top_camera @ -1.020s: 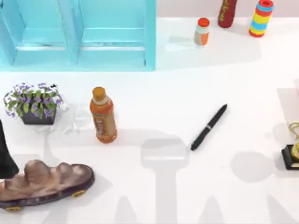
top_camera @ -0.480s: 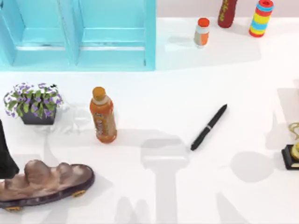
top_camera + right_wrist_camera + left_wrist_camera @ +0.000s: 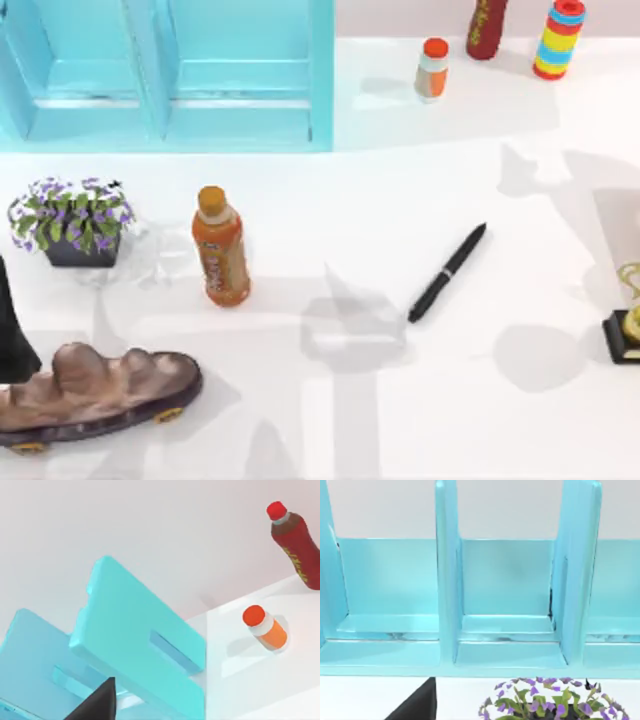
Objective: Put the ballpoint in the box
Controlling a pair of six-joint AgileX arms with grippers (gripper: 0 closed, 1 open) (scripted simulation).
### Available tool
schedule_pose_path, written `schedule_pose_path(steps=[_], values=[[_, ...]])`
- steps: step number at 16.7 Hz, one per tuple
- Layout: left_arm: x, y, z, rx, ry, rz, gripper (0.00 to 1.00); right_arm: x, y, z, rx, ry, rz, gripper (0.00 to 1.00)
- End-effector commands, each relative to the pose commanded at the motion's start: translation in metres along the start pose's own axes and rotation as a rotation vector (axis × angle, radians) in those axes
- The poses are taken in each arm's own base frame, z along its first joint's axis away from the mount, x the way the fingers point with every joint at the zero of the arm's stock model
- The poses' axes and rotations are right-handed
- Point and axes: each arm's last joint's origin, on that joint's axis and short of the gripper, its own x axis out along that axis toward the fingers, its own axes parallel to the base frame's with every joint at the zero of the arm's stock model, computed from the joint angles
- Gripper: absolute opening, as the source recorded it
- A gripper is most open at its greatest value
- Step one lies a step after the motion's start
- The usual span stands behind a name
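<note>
The ballpoint [image 3: 447,272], slim and black with a pale silver band, lies slantwise on the white table right of centre, touching nothing. The box [image 3: 322,80] is a turquoise case with upright dividers at the back left. The left wrist view faces its dividers [image 3: 447,580] and open compartments, and the right wrist view shows it tilted [image 3: 140,630]. A dark part of my left gripper [image 3: 415,707] juts into the left wrist view. A similar dark part of my right gripper [image 3: 97,702] shows in the right wrist view, above the table's back area.
An orange bottle [image 3: 221,247] stands left of the ballpoint. A flower pot [image 3: 70,222], a brown loaf on a board [image 3: 95,390] and a dark shape [image 3: 10,340] fill the left. Small bottle [image 3: 432,68], red bottle [image 3: 485,25], striped bottle [image 3: 559,38] stand behind; trophy [image 3: 628,320] at right.
Shadows on the table's right half have shifted toward the back right. The ballpoint and the other objects lie where they were.
</note>
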Motion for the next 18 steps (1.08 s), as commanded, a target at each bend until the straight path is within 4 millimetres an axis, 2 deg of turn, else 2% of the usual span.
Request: schedule_pose_path(steps=[2, 4, 7, 9, 11, 18], values=[[0.0, 0.0, 0.0, 0.0, 0.0, 0.0, 1.0, 0.041, -0.005, -0.014, 0.115, 0.152, -0.015, 1.0], [0.0, 0.0, 0.0, 0.0, 0.0, 0.0, 1.0, 0.079, -0.017, -0.043, 0.221, 0.318, -0.059, 1.0], [0.0, 0.0, 0.0, 0.0, 0.0, 0.0, 1.0, 0.113, -0.038, -0.093, 0.352, 0.531, -0.159, 1.0], [0.0, 0.0, 0.0, 0.0, 0.0, 0.0, 1.0, 0.117, -0.058, -0.122, 0.427, 0.636, -0.255, 1.0], [0.0, 0.0, 0.0, 0.0, 0.0, 0.0, 1.0, 0.115, -0.074, -0.136, 0.481, 0.688, -0.333, 1.0], [0.0, 0.0, 0.0, 0.0, 0.0, 0.0, 1.0, 0.116, -0.074, -0.138, 0.488, 0.691, -0.344, 1.0]])
